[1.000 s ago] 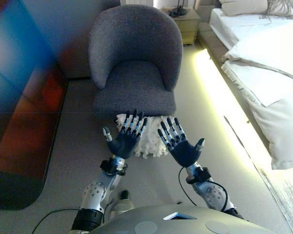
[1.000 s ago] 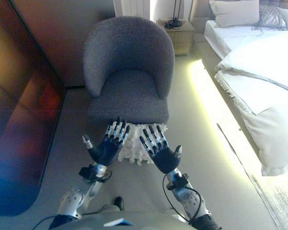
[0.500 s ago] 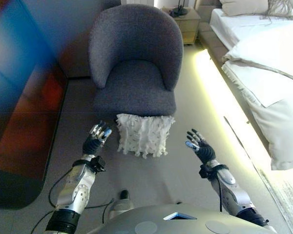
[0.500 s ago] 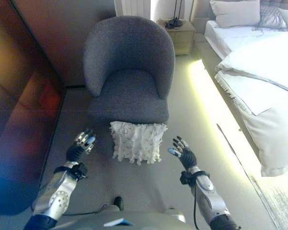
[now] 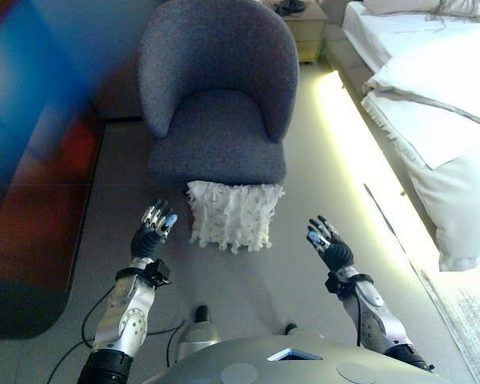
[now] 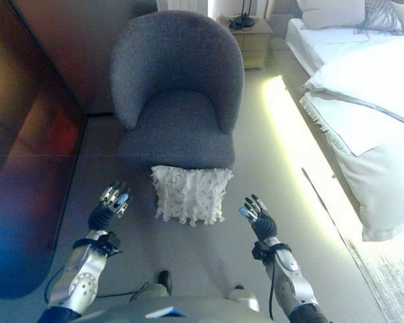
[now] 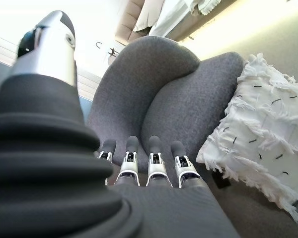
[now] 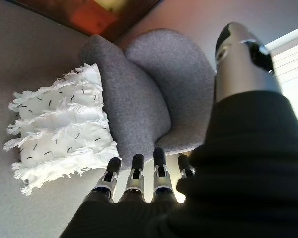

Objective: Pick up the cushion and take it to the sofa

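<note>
A white fringed cushion (image 5: 233, 214) with small dark marks lies on the floor, leaning against the front of a grey armchair (image 5: 218, 96). It also shows in the left wrist view (image 7: 260, 146) and the right wrist view (image 8: 62, 129). My left hand (image 5: 152, 230) is open and empty, a short way to the cushion's left. My right hand (image 5: 328, 246) is open and empty, a short way to its right. Neither hand touches the cushion.
A bed (image 5: 440, 104) with white bedding and pillows runs along the right, with a lit strip at its base. A bedside table (image 6: 246, 37) stands behind the armchair. A dark glossy cabinet (image 5: 32, 160) lines the left. The floor is grey carpet.
Both hands, held palm-up together over the cushion a second ago, have spread apart to its two sides. The camera has since tilted, shifting the whole scene slightly.
</note>
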Tool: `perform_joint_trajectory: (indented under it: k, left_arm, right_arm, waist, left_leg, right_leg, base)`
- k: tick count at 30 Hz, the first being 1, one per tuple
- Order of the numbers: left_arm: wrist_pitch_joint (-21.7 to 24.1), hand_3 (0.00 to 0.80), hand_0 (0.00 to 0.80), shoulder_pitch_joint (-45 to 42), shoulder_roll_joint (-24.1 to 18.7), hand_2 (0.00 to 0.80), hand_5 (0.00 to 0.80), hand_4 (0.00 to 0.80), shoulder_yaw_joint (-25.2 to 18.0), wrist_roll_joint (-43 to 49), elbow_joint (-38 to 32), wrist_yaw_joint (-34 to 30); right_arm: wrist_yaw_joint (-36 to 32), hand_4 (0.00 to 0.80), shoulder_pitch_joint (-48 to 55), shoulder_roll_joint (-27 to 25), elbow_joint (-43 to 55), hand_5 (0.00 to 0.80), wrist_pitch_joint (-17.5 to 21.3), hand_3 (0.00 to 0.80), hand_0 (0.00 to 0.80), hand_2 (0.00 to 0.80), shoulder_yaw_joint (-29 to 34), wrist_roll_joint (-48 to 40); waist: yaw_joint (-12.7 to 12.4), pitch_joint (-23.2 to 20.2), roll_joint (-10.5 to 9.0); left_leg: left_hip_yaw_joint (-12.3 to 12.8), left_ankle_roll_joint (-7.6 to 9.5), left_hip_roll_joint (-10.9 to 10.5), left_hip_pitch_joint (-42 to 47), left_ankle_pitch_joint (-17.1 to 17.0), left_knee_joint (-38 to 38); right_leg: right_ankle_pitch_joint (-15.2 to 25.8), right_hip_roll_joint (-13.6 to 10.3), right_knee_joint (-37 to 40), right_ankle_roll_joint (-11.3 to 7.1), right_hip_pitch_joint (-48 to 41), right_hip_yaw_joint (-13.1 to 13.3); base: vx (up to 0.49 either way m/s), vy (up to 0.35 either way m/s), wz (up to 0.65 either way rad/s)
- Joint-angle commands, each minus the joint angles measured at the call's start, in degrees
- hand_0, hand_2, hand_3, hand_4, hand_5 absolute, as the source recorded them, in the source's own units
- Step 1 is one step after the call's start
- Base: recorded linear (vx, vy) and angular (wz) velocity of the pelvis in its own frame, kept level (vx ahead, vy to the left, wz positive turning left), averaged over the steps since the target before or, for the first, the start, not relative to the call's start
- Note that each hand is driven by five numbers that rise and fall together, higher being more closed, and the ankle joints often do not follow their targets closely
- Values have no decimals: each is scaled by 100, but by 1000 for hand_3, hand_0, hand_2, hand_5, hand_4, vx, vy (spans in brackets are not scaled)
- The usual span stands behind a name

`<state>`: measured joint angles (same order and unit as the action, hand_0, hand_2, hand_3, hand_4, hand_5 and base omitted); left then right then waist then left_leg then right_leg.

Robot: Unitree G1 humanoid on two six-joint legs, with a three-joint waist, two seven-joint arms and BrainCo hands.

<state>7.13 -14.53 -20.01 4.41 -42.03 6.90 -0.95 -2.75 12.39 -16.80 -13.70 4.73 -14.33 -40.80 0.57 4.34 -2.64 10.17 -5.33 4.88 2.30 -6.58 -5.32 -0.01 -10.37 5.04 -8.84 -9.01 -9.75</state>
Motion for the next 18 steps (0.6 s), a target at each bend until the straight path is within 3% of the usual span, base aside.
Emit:
perform_joint_trajectory:
  k: [1,5,8,10,12,14,16,18]
  left_arm:
    - [296,0,0,245,-30,0,0,0,-285,-136,-13,-196]
    - [209,0,0,336,-81,0,0,0,-304,-176,58,-339]
    - [147,0,0,473,-182,0,0,0,-214,-204,110,-366]
    - [69,0,0,503,-226,0,0,0,-179,-220,101,-338]
    - [11,0,0,478,-247,0,0,0,-204,-259,81,-351]
    - [-57,0,0,408,-281,0,0,0,-242,-323,10,-367]
    - [-79,0,0,362,-323,0,0,0,-215,-369,-39,-330]
    - [-79,0,0,343,-373,0,0,0,-115,-387,-142,-240]
  right_arm:
    - [-129,0,-223,181,433,0,156,0,0,0,118,-174]
    - [-11,0,-233,248,462,0,202,0,0,0,170,-188]
    - [123,0,-53,294,446,0,497,0,0,0,210,-194]
    - [123,0,157,276,480,0,539,0,0,0,263,-328]
    - [61,0,313,268,501,0,484,0,0,0,323,-400]
    - [-43,0,489,257,476,0,431,0,0,0,391,-405]
    - [-72,0,557,242,435,0,391,0,0,0,454,-396]
    - [-85,0,531,189,417,0,420,0,0,0,483,-464]
  waist:
    - [-66,76,-26]
    - [-63,173,-74]
    - [24,349,54]
    - [137,440,171]
    - [210,472,207]
    - [307,467,191]
    - [382,427,113]
    - [478,445,-74]
  left_leg:
    - [352,554,-352,285,1039,430]
    - [368,757,-464,42,1276,935]
    - [182,1071,-622,-77,1362,1028]
    - [67,1094,-648,-11,1399,1013]
    - [17,1072,-676,66,1424,994]
    - [13,1046,-714,201,1475,941]
    - [16,1036,-779,262,1588,991]
    - [-64,1015,-901,345,1830,1121]
  right_leg:
    - [15,-23,-536,25,446,-214]
    - [179,-393,-1396,23,734,-61]
    - [985,-761,-3479,55,1669,408]
    - [1216,-719,-4309,108,2179,720]
    - [1312,-664,-4425,95,2343,837]
    - [1327,-507,-4020,65,2447,846]
    - [1351,-385,-3299,10,2441,775]
    - [1292,-250,-1942,-142,2439,644]
  base:
    - [50,123,-2]
    - [29,163,2]
    - [12,269,7]
    - [67,226,40]
    - [125,123,48]
    - [221,40,29]
    - [266,-69,21]
    - [322,-151,26]
